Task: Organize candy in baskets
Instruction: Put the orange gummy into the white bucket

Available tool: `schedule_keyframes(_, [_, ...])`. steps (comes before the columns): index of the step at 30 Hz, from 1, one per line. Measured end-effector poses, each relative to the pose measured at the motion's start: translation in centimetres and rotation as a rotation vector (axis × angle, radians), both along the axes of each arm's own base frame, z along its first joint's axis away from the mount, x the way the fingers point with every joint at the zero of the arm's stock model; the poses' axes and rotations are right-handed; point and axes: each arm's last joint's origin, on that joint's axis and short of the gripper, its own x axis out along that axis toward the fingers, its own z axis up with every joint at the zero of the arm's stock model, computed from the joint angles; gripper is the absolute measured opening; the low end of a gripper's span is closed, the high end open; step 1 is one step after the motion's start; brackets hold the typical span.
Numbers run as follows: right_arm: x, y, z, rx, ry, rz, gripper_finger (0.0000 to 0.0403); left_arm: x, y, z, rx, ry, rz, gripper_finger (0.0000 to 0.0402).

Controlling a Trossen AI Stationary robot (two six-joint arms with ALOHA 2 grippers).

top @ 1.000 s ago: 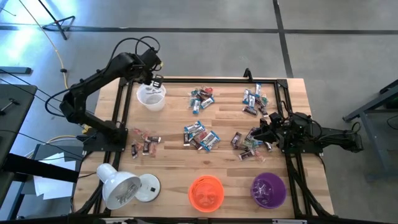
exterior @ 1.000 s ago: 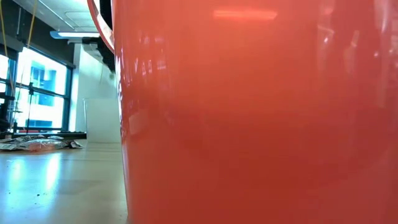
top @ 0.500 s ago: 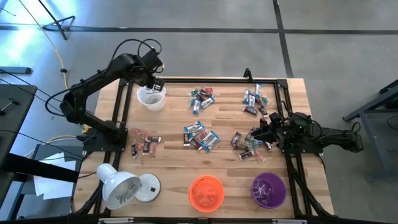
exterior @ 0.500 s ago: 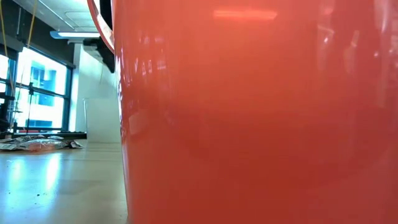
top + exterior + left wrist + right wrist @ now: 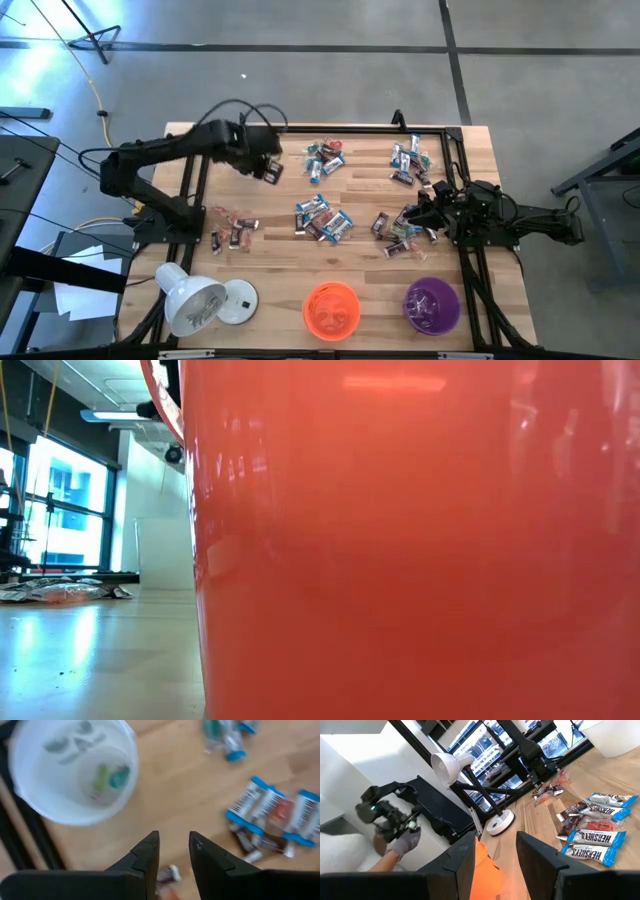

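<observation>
Along the lower edge of the high view, orange basket (image 5: pixel 331 310) and purple basket (image 5: pixel 431 305) side by side, probably one per wrapper colour. In the middle, candy (image 5: pixel 323 218) lying in loose piles on the counter (image 5: pixel 280 262), not yet sorted. At middle right, right arm (image 5: pixel 520 222) beside one pile, jaws spread and empty, likely ready to pick. At upper left, left arm (image 5: pixel 180 148) just right of the white basket (image 5: pixel 22 790), jaws slightly apart, holding nothing; a few pieces inside.

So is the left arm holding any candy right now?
No: in the left wrist view the left fingers stand apart with only the table and candy lying on it between them, clear of the white bucket.
</observation>
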Motion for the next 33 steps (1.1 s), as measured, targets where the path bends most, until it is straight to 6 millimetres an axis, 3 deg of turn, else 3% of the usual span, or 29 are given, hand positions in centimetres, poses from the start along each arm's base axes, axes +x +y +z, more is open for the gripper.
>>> schedule_keyframes(8, [0.0, 0.0, 0.0, 0.0, 0.0, 0.0, 0.0138, 1.3, -6.4, -0.4, -0.035, -0.07, 0.099, 0.0094])
schedule_keyframes(14, [0.0, 0.0, 0.0, 0.0, 0.0, 0.0, 0.0138, 1.8, -9.5, -1.6, -0.053, -0.027, 0.174, 0.0094])
schedule_keyframes(21, [0.0, 0.0, 0.0, 0.0, 0.0, 0.0, 0.0138, 0.8, -10.5, -2.5, -0.048, 0.158, 0.219, 0.0094])
schedule_keyframes(26, [0.0, 0.0, 0.0, 0.0, 0.0, 0.0, 0.0138, -0.1, -10.7, -2.8, -0.053, 0.179, 0.193, 0.0094])
schedule_keyframes(33, [0.0, 0.0, 0.0, 0.0, 0.0, 0.0, 0.0138, -2.7, -10.5, -5.5, -0.08, 0.293, 0.145, 0.0094])
